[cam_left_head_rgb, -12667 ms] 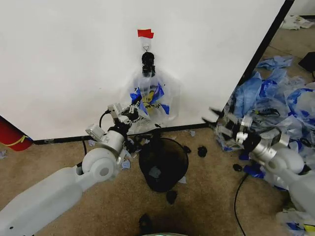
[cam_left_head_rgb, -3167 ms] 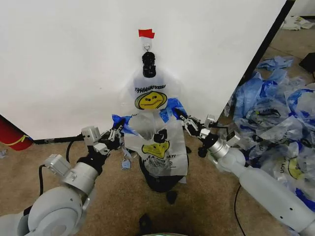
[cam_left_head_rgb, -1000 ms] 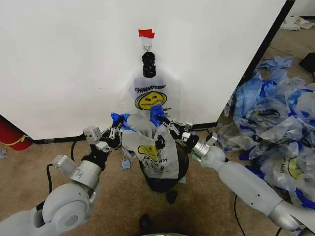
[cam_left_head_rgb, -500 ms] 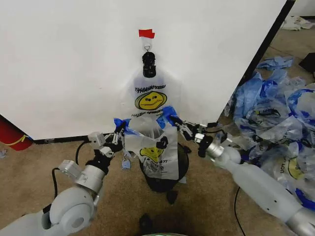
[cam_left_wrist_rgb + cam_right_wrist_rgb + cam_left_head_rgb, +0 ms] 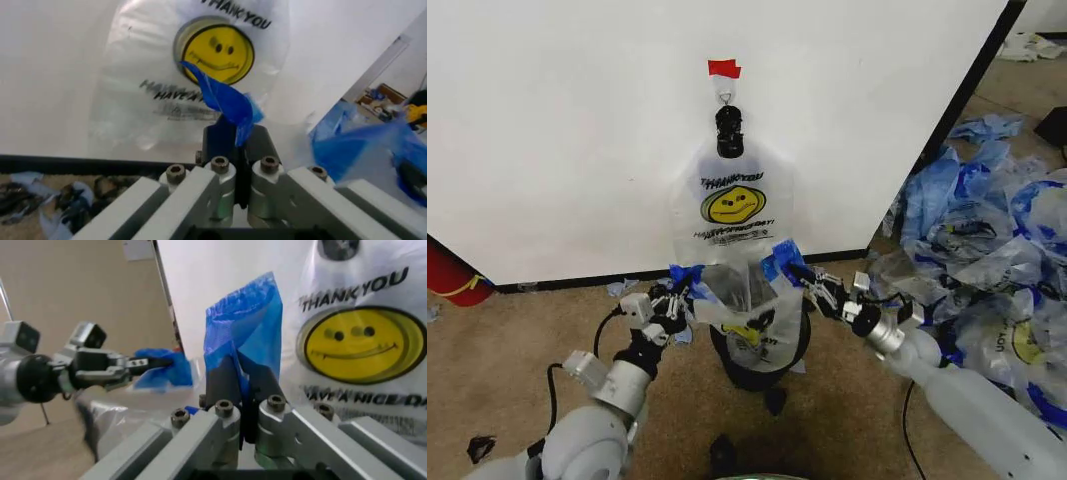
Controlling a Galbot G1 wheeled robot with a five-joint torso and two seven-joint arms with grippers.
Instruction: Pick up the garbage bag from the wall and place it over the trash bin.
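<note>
Garbage bag (image 5: 739, 300) held open directly above the black wire-mesh trash bin (image 5: 757, 360), mouth spread between both grippers. Left gripper (image 5: 679, 290) at the bag's 9 o'clock, fingers closed on one blue handle (image 5: 223, 102). Right gripper (image 5: 805, 282) at 3 o'clock, pinching the other blue handle (image 5: 243, 335). A second smiley bag (image 5: 732, 200) hangs from the black clip (image 5: 728, 130) on the wall (image 5: 557, 130), at the bin's 12 o'clock.

your left gripper (image 5: 679, 291) and right gripper (image 5: 805, 279) both lower than a moment ago and about as far apart, garbage bag (image 5: 739, 305) mouth still held open, bag dropped lower over the trash bin (image 5: 762, 362), smiley print still partly in view
</note>
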